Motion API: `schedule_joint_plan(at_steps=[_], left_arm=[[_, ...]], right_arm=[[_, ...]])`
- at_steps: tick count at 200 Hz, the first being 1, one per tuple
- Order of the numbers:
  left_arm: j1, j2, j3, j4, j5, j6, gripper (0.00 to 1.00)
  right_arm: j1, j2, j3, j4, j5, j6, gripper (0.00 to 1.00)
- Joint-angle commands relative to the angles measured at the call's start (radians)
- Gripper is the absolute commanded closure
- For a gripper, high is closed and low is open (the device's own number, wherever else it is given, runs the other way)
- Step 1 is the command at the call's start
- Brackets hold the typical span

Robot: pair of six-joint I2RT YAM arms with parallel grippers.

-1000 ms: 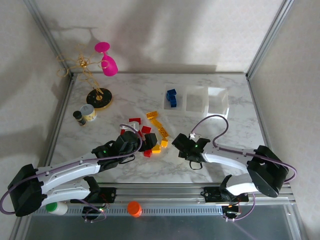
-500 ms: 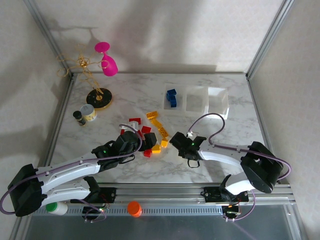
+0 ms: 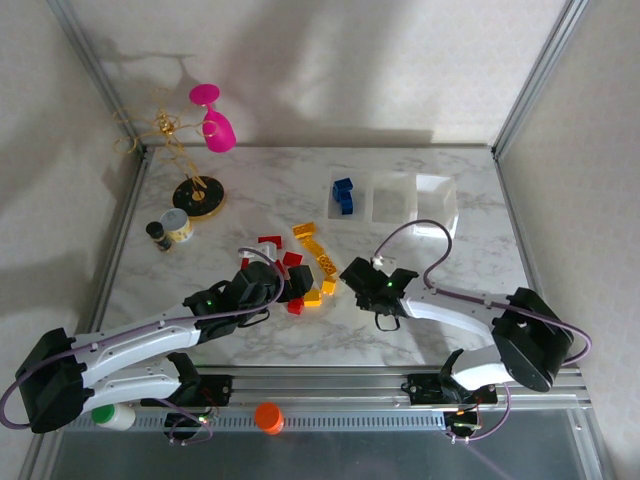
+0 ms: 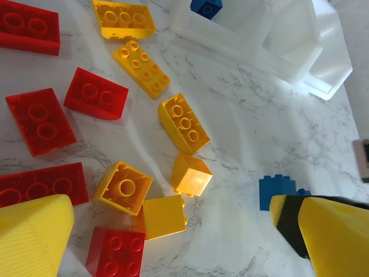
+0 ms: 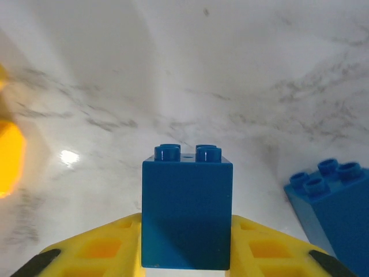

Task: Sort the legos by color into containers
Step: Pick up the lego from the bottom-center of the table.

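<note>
Left gripper [image 4: 167, 202] spread wide, right gripper [image 5: 187, 254] clamped shut, only the right low, close together

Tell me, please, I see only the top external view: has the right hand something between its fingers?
Observer: Yes. The right hand is shut on a blue brick, studs upward, as the right wrist view shows.
Operator: Is anything close beside it?
Observer: A second blue brick stands near it on the table, not touching it.
Operator: And the other arm?
Observer: The left hand is open, nothing between its fingers; red bricks and yellow bricks lie under it.
</note>
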Motion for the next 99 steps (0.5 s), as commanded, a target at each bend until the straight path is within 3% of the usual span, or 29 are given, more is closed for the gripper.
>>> schedule_joint_plan(at_steps=[1, 37, 99], left_arm=[[0.004, -0.008, 0.058, -0.043, -0.039, 0.002, 0.00], [0.038, -0.035, 0.097, -0.033, -0.020, 0.029, 0.00], [0.145, -0.007, 0.158, -0.049, 0.032, 0.108, 0.00]], right_arm=[[-0.030, -0.040, 0.073, -0.012, 0.043, -0.086, 0.67], [-0.119, 0.004, 0.198, 0.056, 0.045, -0.277, 0.67], [-0.280, 0.268, 0.464, 0.188, -0.022, -0.507, 0.67]])
